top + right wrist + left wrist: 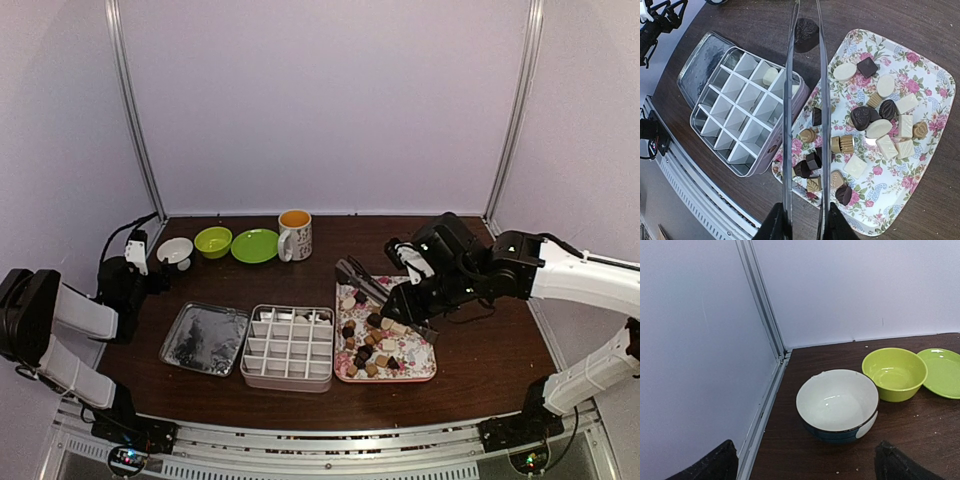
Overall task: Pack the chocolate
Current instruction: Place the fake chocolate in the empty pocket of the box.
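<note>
Many chocolates [875, 127], dark brown, tan and cream-white, lie on the pink floral tray [935, 90], also seen from above [385, 345]. My right gripper [805, 227] is shut on thin metal tongs [788, 125] and hangs over the tray. The tong tips pinch one dark chocolate [806, 34] over the table beyond the divided box [740, 107]. A cream piece [770, 76] lies in a far cell of that box. My left gripper [807, 474] is open and empty at the far left [148, 262], facing a white bowl [837, 402].
The box's metal lid [205, 338] lies left of the divided box [288, 347]. Along the back stand the white bowl [175, 251], a green bowl [213, 241], a green plate [255, 245] and a mug [295, 234]. The enclosure wall rail [765, 405] runs close on the left.
</note>
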Controlling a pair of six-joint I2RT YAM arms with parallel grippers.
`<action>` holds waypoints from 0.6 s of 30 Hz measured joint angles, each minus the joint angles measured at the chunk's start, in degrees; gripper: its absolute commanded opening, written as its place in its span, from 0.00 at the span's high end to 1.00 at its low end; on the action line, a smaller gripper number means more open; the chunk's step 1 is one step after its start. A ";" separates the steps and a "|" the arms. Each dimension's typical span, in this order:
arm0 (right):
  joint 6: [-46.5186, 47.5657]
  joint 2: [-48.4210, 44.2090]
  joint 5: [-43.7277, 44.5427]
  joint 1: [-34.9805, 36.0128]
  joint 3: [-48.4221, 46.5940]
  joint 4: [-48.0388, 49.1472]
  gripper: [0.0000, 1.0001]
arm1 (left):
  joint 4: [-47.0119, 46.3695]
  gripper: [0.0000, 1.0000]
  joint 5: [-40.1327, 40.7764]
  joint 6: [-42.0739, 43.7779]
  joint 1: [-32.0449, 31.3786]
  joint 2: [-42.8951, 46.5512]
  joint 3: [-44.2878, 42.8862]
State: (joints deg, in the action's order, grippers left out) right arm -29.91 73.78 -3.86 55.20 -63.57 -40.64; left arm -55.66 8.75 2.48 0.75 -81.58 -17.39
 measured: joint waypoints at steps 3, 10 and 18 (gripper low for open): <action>0.09 0.70 -0.48 0.00 0.00 1.60 0.74 | 0.00 0.02 0.00 0.00 0.00 0.00 0.00; 1.05 6.05 -2.78 0.09 -1.05 4.48 0.74 | 0.00 0.02 0.00 0.00 0.00 0.00 0.00; 2.40 10.25 -6.54 2.36 -3.34 5.90 0.74 | 0.00 0.02 0.00 0.00 0.00 0.00 0.00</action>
State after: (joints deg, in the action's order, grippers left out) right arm -27.51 84.03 -10.39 57.56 -66.92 -34.74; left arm -55.66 8.75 2.48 0.75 -81.58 -17.39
